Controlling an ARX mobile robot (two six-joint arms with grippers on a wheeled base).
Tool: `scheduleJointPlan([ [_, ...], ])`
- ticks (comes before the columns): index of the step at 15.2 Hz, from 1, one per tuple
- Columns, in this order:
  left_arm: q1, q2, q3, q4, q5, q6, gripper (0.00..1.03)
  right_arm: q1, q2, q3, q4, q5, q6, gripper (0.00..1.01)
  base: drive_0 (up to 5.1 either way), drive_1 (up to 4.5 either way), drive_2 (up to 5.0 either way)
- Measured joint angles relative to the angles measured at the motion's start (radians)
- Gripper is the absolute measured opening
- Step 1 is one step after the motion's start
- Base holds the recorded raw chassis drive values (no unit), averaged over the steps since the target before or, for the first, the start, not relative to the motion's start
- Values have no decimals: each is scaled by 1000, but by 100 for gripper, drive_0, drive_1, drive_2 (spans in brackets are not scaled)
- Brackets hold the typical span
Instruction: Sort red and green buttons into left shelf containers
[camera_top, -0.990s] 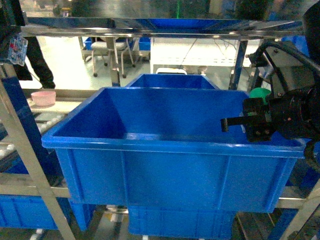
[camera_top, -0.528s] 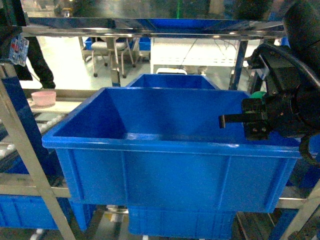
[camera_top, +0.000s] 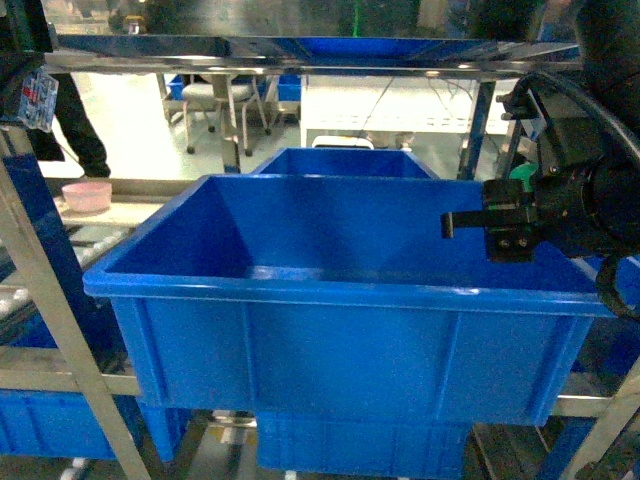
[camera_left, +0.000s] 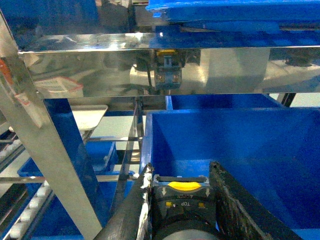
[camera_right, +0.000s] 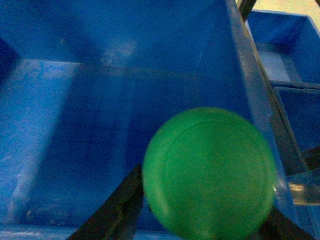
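In the right wrist view my right gripper (camera_right: 205, 197) is opening around the green button (camera_right: 210, 172). Its round green cap hangs over the inside of a large blue container (camera_right: 75, 125), close to the right wall. From the head camera, this gripper (camera_top: 470, 222) hovers above the container's right rim (camera_top: 350, 292), with a sliver of green cap (camera_top: 520, 179) behind it. My left gripper (camera_left: 181, 172) is shut on a black switch block (camera_left: 182, 197) with a yellow tab. Its cap colour is hidden. It is held in front of the same blue container (camera_left: 260, 150).
A second blue bin (camera_top: 340, 160) sits behind the big one, and more blue bins (camera_top: 360, 450) are on the shelf below. A pink bowl (camera_top: 87, 195) rests on the rollers at left. A steel shelf beam (camera_top: 300, 60) runs overhead and a slanted post (camera_top: 50, 320) stands at front left.
My right gripper with the green button has shifted slightly over the container's right rim. The bins have not moved.
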Motion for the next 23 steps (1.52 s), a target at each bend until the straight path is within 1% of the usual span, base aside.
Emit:
scheduleJointPlan([
  [3, 0, 0, 0, 0, 0, 0, 28, -23, 2, -3, 23, 9, -18, 73, 0, 0, 0],
  [5, 0, 0, 0, 0, 0, 0, 28, -27, 4, -5, 48, 7, -18, 95, 0, 0, 0],
  [6, 0, 0, 0, 0, 0, 0, 28, -27, 4, -9, 84, 7, -26, 99, 0, 0, 0],
  [7, 0, 0, 0, 0, 0, 0, 28, -27, 3, -10, 97, 7, -25, 97, 0, 0, 0],
  [10, 0, 0, 0, 0, 0, 0, 28, -20, -15, -34, 141, 27, -34, 98, 0, 0, 0],
  [11, 0, 0, 0, 0, 0, 0, 28, -19, -43, -68, 175, 34, -28, 98, 0, 0, 0],
  [13, 0, 0, 0, 0, 0, 0, 28, -21, -106, -153, 253, 48, -31, 98, 0, 0, 0],
  [14, 0, 0, 0, 0, 0, 0, 28, -21, -138, -202, 280, 53, -41, 98, 0, 0, 0],
  [15, 0, 0, 0, 0, 0, 0, 28, -20, -173, -263, 313, 52, -44, 98, 0, 0, 0],
  [16, 0, 0, 0, 0, 0, 0, 28, -14, -220, -344, 369, 57, -58, 98, 0, 0, 0],
  [17, 0, 0, 0, 0, 0, 0, 28, 8, -325, -462, 440, 93, -76, 98, 0, 0, 0],
  [18, 0, 0, 0, 0, 0, 0, 28, 29, -441, -552, 493, 127, -100, 98, 0, 0, 0],
  [19, 0, 0, 0, 0, 0, 0, 28, 49, -555, -621, 502, 177, -117, 98, 0, 0, 0],
  [20, 0, 0, 0, 0, 0, 0, 28, 61, -737, -719, 435, 234, -140, 98, 0, 0, 0],
  [21, 0, 0, 0, 0, 0, 0, 28, 71, -898, -801, 348, 275, -159, 98, 0, 0, 0],
  [22, 0, 0, 0, 0, 0, 0, 28, 71, -1024, -845, 273, 299, -176, 98, 0, 0, 0],
  [23, 0, 0, 0, 0, 0, 0, 28, 71, -1189, -867, 166, 330, -200, 98, 0, 0, 0],
])
